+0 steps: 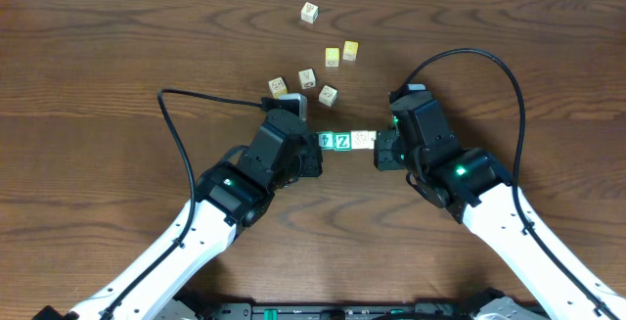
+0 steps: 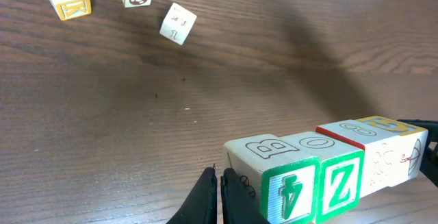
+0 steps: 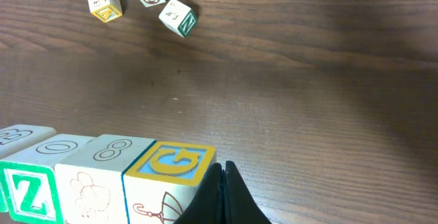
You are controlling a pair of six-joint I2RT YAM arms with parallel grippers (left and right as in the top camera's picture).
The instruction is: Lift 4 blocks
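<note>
Left claw (image 2: 219, 198), right claw (image 3: 221, 195), blocks (image 1: 342, 141) between

The left arm (image 1: 186, 227) and right arm (image 1: 518, 222) are angling inward toward each other. The left claw (image 2: 220, 195) is sitting with fingers pressed together; opposite it, the right claw (image 3: 222, 186) is pinching closed likewise.

Blocks in row (image 1: 344, 141): four
Green-faced blocks (image 2: 291, 193): two
White printed blocks (image 2: 383, 166): two
Plain yellow cubes (image 1: 333, 56): two
Pale loose cubes (image 1: 307, 78): four
Arms (image 1: 235, 191): two
</note>
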